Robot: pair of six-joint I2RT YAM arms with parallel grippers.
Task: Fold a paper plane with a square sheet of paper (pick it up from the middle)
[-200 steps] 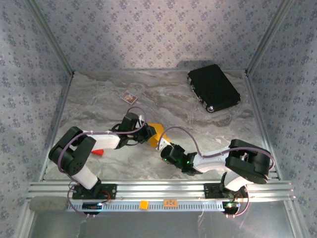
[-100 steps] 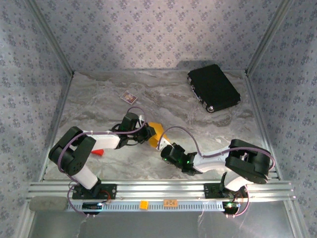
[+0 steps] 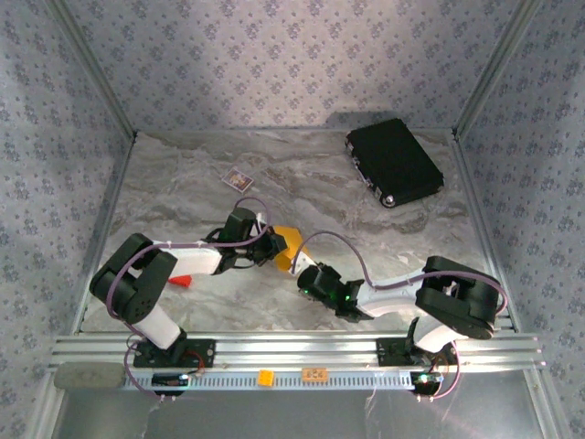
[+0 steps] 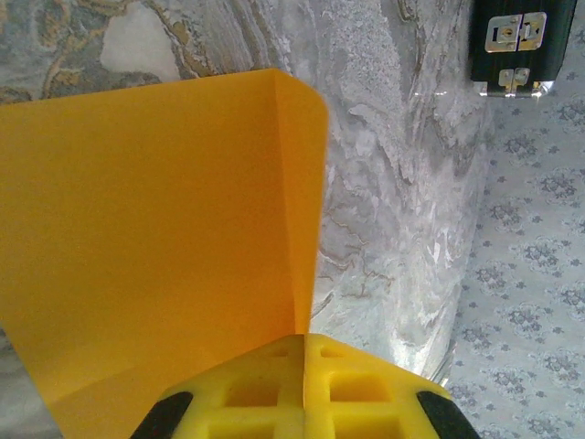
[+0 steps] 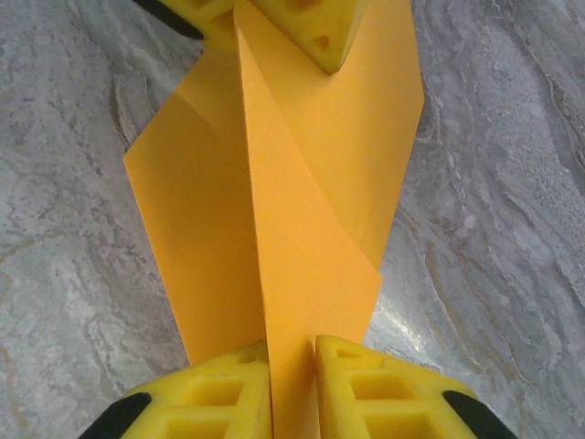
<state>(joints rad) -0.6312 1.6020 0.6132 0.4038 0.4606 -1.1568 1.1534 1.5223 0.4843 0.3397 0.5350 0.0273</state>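
Only the left claw pinches the folded orange-yellow sheet of paper [image 3: 287, 242], just below centre frame.
The left gripper [image 3: 273, 245] is clamped tight on its left end; the right gripper [image 3: 299, 271] has its yellow pads [image 5: 219, 393] part open around its lower-right end, a raised crease running between the two. The black case [image 3: 394, 162] lies well apart at upper right of the marble table [image 3: 174, 192].

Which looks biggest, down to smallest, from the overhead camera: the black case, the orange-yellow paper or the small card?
1. black case
2. orange-yellow paper, partly covered, so its full size is unsure
3. small card
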